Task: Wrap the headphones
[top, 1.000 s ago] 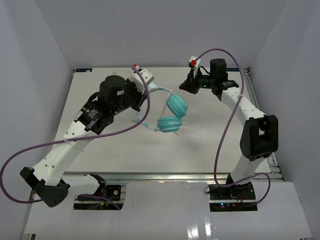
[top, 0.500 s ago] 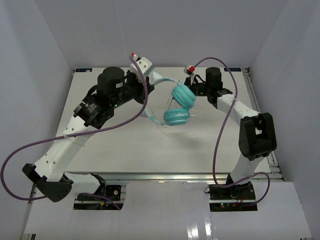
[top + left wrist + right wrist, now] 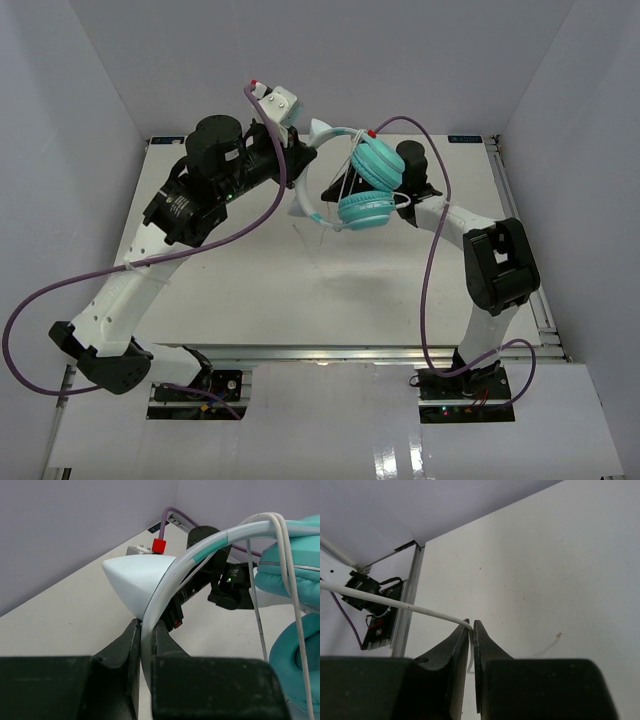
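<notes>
The headphones [image 3: 375,165] are held up off the desk [image 3: 250,290], over its far-middle stretch nr the back edge. L end effector [image 3: 145,627] is clamped nearly shut on the pale headband [image 3: 215,542] w/ the teal cups [image 3: 295,555] sticking out to the right, and R end effector [image 3: 471,625] is pinched all but closed on the thin white cord [image 3: 395,602]. Wrap looks partway imo: a couple of cord strands lie over the band & run down across the cups, but a loose run leads off to the R end effector, so more turns + securing the end are left; how much cord remains, can't tell.
</notes>
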### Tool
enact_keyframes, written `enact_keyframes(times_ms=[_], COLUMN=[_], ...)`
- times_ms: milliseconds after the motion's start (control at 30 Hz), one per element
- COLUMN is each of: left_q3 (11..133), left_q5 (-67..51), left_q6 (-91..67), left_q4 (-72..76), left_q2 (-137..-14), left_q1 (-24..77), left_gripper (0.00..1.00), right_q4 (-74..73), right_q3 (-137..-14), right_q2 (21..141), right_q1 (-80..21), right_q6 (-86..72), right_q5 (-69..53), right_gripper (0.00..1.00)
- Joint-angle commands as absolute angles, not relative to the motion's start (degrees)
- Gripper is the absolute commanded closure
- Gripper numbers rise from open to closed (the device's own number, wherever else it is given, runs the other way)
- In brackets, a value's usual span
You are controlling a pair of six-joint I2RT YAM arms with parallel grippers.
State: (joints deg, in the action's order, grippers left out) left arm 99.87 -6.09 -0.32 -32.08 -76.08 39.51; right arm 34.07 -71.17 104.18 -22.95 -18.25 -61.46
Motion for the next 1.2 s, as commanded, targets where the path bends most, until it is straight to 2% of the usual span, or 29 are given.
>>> enact_keyframes(times_ms=[0, 700, 1167], left_q3=[105.14, 108.84, 113.15], left_q5=[-8.52, -6.65, -2.33], left_q6=[-4.49, -5.45, -3.66], left_q4=[-24.25, -23.5, -23.65], left_q2=[-75.33, -77.93, -79.64], left_q1=[39.99, 39.99, 39.99], left_gripper=[1.0, 1.0, 1.0], right_q4=[44.87, 61.67, 64.69], right_q3=[-69.63, -64.95, -60.34], right_q2=[106.53, 108.93, 108.27], right_q1=[-25.01, -28.83, -31.65], right_q6=[-26.21, -40.02, -40.6], right_q5=[-62.17, -63.02, -63.9], right_gripper=[0.86, 0.79, 0.77])
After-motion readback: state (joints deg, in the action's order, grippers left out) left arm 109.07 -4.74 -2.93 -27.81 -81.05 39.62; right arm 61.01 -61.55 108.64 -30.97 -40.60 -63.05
